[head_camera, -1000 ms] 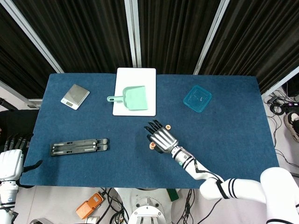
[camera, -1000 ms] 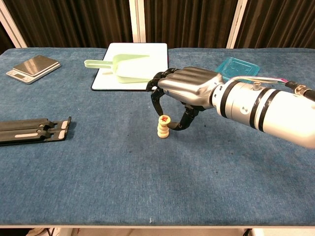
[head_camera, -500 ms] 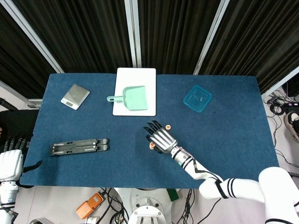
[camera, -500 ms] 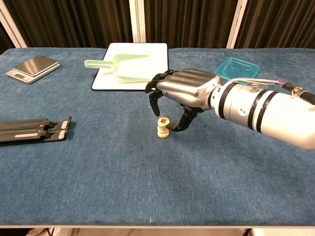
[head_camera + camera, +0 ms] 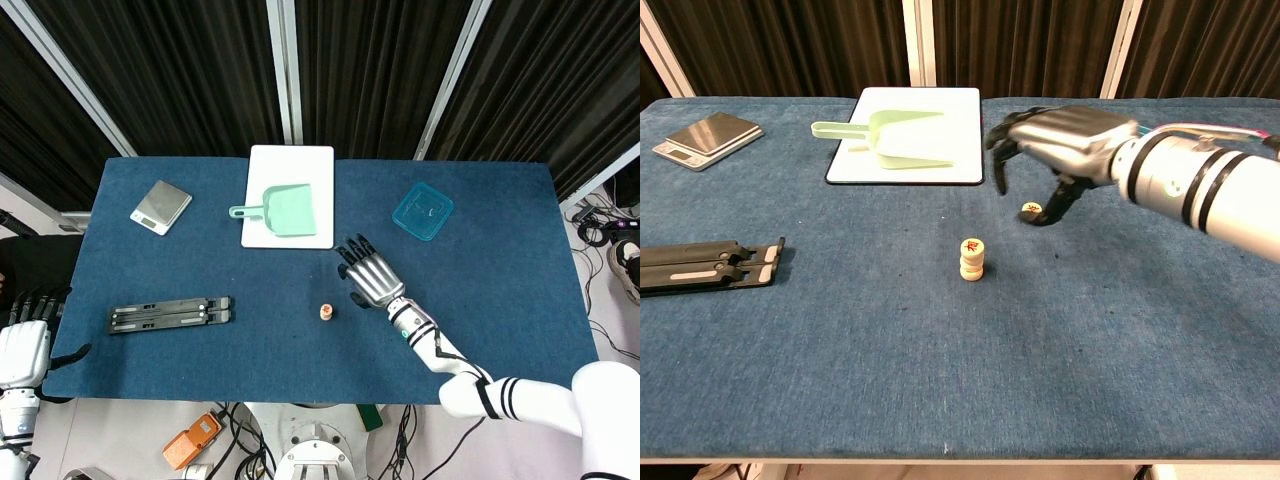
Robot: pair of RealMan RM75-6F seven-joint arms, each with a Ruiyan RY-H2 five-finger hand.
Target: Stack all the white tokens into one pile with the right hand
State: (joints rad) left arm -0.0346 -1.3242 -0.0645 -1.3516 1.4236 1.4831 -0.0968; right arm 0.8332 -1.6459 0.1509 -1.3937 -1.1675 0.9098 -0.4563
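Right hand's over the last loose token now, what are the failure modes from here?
1. The loose token is small and lies flat on the cloth beneath the right hand; the fingers may slip off or push it away.
2. The token pile is narrow and freestanding; an off-centre placement or a brush from the fingers could topple it.

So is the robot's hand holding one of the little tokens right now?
Not clearly. The right hand hovers over a single token lying on the table, fingers spread, thumb beside it; whether they touch cannot be told.
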